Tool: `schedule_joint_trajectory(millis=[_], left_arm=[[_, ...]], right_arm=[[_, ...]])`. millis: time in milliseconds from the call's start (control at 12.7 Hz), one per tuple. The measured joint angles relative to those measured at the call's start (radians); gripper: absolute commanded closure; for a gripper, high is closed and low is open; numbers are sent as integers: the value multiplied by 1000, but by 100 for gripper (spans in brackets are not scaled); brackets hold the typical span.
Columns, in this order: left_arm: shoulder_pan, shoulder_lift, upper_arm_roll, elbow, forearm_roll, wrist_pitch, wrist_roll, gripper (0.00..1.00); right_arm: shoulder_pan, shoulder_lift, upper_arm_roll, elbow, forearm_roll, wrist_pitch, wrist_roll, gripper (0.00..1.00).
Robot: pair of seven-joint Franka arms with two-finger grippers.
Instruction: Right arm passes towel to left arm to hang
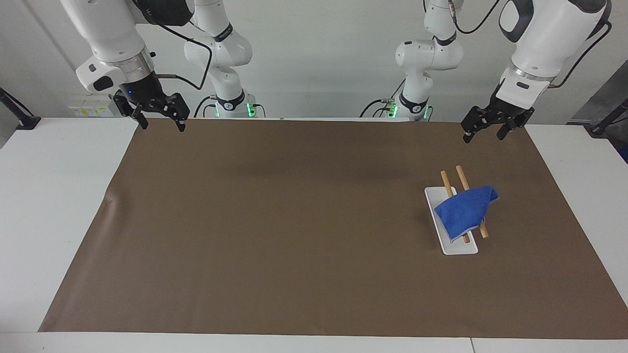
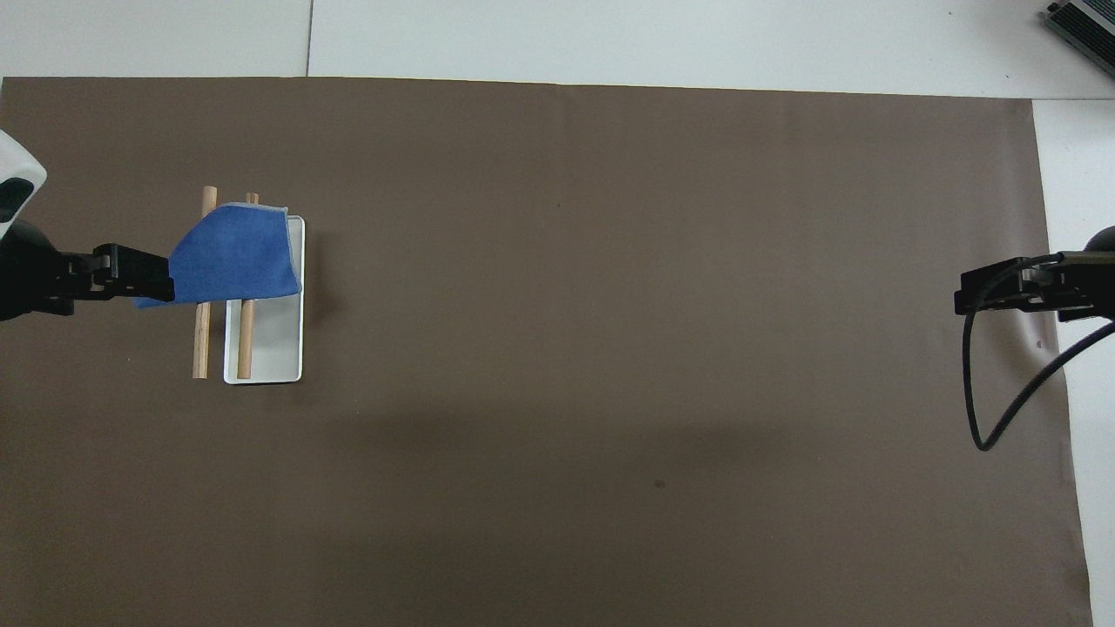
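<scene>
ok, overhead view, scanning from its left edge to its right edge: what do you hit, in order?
Left arm's black gripper → bright blue folded towel draped over two wooden dowels of the rack → bare part of its white rectangular base → open stretch of brown table mat → right arm's black gripper.

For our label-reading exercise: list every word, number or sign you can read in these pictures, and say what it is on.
None can be read.
The towel, the white tray and the wooden rods carry no writing.
Small marks on the arm bases are too small to read.
</scene>
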Motion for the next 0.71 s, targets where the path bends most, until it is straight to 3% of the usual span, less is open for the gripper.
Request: schedule_joint_trajectory(millis=[707], left_arm=[[0, -4, 3, 39, 7, -7, 0, 0]], right_arm=[[3, -4, 6, 5, -7, -6, -1, 0]])
